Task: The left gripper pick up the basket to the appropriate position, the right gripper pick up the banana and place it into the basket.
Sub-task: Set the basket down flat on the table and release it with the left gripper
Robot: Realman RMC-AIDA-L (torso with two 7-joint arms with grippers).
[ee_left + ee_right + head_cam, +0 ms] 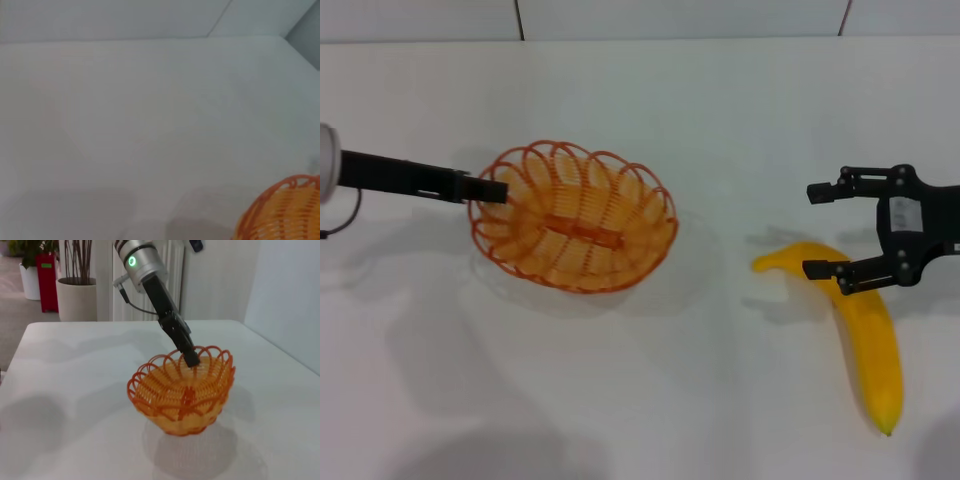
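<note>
- Basket (572,216) hangs left of centre above the white table (720,120); in the right wrist view it appears lifted clear of the surface, its shadow lying below it.
- Left claw (490,190) grips the basket's left rim, pinched shut on a wire loop.
- Right claw (825,230) hangs wide open over the stem end of the banana (865,335), holding nothing; one finger overlaps the fruit in the head view, and contact cannot be told.
- Banana lies at the right of the table, well apart from the basket, stem end toward the far left, greenish tip pointing near.
- Handling, as a judgement: the basket looks light and springy, so a rim hold lets it tilt; the banana's skin is smooth and its flesh soft, so a firm squeeze would bruise it.
- Best hold is probably across the thick middle, where the curve balances, not the narrow stem.
</note>
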